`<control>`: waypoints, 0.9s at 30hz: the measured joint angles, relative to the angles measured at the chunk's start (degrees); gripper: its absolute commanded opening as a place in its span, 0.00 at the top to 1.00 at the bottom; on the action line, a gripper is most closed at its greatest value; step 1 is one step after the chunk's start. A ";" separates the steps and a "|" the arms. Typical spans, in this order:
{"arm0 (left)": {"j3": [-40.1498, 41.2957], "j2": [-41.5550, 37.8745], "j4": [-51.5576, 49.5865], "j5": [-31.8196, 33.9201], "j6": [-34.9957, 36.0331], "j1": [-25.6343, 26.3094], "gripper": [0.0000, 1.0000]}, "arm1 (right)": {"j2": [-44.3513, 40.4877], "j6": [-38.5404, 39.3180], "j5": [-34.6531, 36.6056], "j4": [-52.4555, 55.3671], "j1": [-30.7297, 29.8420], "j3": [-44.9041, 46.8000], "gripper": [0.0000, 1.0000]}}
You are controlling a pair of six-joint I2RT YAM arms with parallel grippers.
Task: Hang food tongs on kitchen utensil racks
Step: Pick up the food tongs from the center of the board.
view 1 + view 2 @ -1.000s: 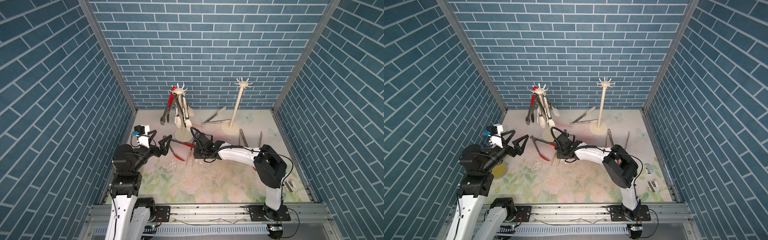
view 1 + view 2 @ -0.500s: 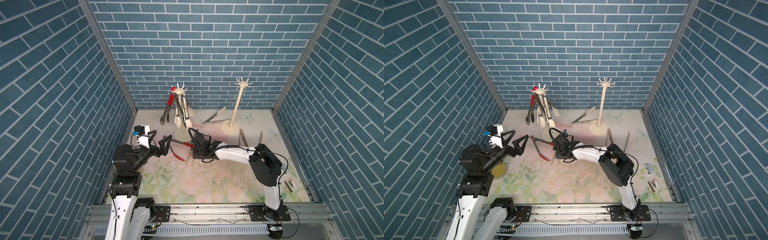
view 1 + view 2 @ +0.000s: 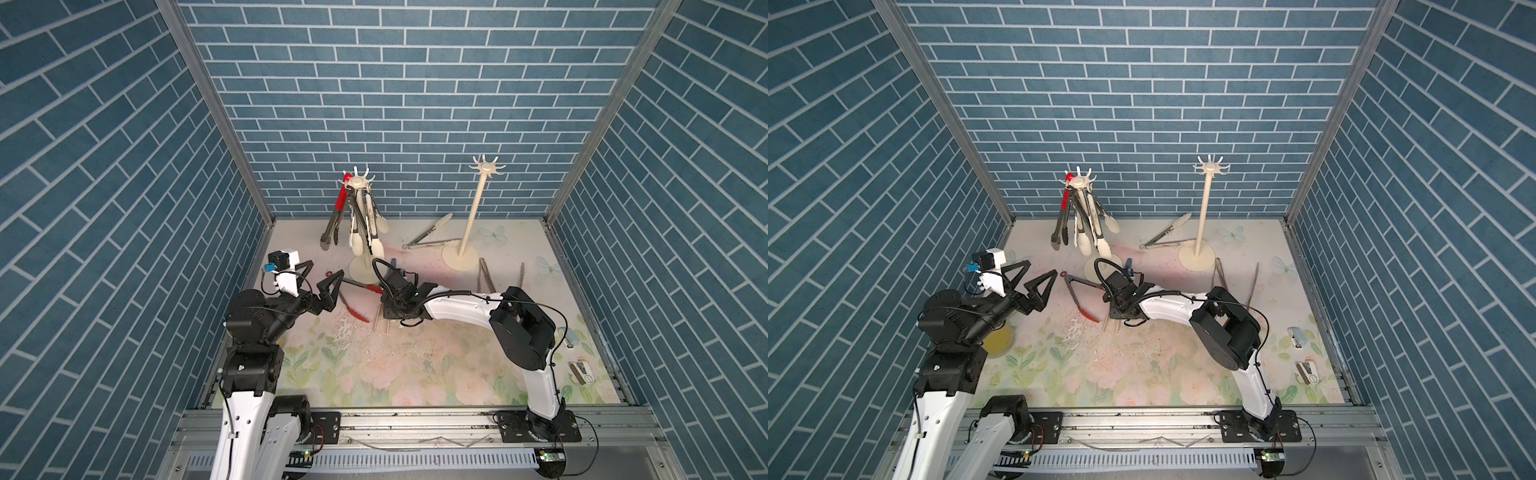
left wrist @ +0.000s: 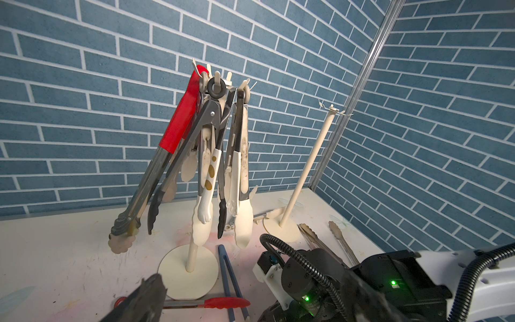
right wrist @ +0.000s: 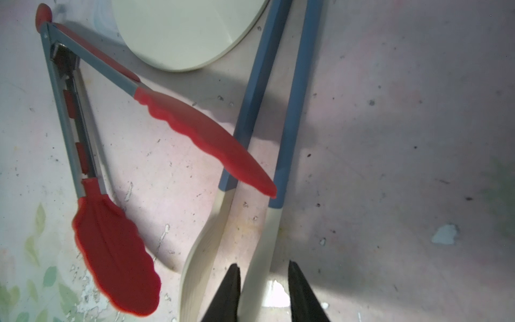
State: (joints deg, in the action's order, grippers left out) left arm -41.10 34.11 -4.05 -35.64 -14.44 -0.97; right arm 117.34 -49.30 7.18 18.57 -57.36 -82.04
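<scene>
Straddling one blue tongs [image 5: 294, 111] arm on stained floral table [image 3: 415, 365], brick-walled: right tool [image 5: 262, 263] part-open; left tool [image 3: 1041, 267] wide, empty.

**Left rack** [image 3: 356, 181]: hooks crowded. Hanging tongs [image 3: 332, 224] splay round the post, leaving little room between them.

**Right rack** [image 3: 484, 167]: hooks bare, open from above and in front. Cream-tipped tongs [image 3: 428, 239] lie against the far side of its foot, and metal tongs [image 3: 484, 276] lie just beside it.

**Mid-table:** the right arm [image 3: 457, 305] spans it. One tip of the red tongs [image 5: 195, 131] lies across the blue tongs [image 5: 292, 111], close to the left rack's base [image 5: 181, 33].

**Near table** [image 3: 415, 374]: open.
</scene>
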 measured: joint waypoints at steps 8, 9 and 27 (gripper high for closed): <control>0.02 0.00 0.00 0.00 0.00 0.00 0.01 | 0.00 0.42 3.67 3.17 -0.20 -0.61 0.89; 0.02 0.00 0.00 0.00 0.00 0.00 0.01 | 0.00 0.37 4.15 3.52 -0.22 -0.61 0.89; 0.31 0.00 -0.02 0.00 0.02 0.04 0.01 | -6.08 3.30 16.65 14.71 -0.76 4.87 1.00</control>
State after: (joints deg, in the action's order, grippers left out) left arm -40.80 34.11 -4.08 -35.64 -14.41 -0.93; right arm 111.26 -46.00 23.83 33.28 -58.13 -77.17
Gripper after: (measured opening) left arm 0.994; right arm 0.084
